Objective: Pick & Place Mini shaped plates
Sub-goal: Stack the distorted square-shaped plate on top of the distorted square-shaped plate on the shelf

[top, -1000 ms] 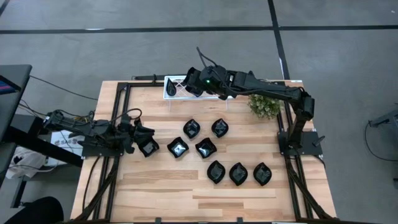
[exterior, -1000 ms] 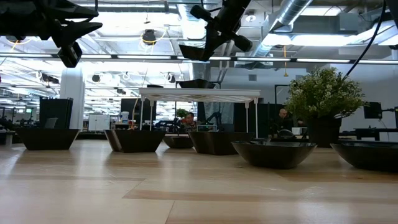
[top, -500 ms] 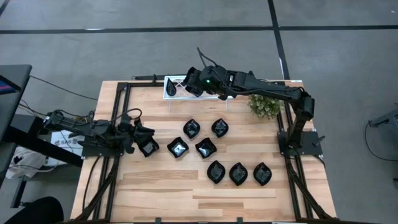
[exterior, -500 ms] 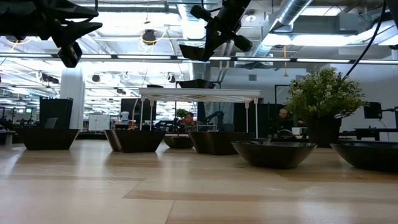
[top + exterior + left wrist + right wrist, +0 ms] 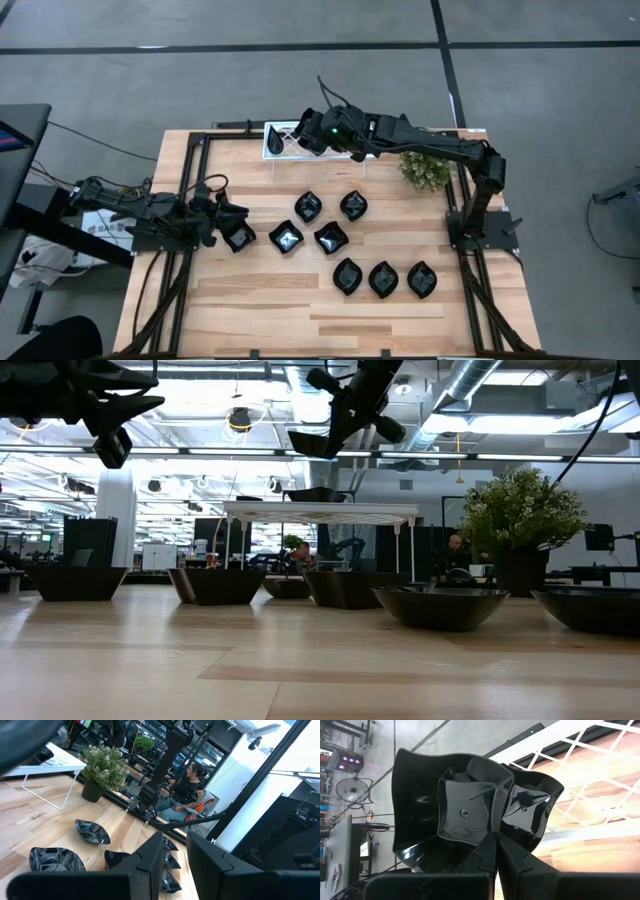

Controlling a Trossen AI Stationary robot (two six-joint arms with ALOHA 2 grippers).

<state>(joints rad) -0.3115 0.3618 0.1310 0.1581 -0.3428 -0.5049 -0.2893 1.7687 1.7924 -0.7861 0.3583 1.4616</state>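
Observation:
My right gripper [image 5: 304, 138] hangs over the white lattice tray [image 5: 284, 150] at the table's back, shut on the rim of a black rounded-square mini plate [image 5: 460, 815]. A second black plate [image 5: 530, 815] lies on the tray just left of the held one. In the low view the held plate [image 5: 312, 442] hangs well above the tray top [image 5: 320, 510]. Several more mini shaped plates lie on the wood, among them one at the left [image 5: 240, 237] and one at the right [image 5: 422, 279]. My left gripper [image 5: 222, 222] waits raised at the left, open and empty, beside the leftmost plate.
A green potted plant [image 5: 425, 170] stands at the back right, next to the right arm's base [image 5: 480, 215]. Black frame rails run along both table sides. A person [image 5: 185, 790] sits beyond the table's far side.

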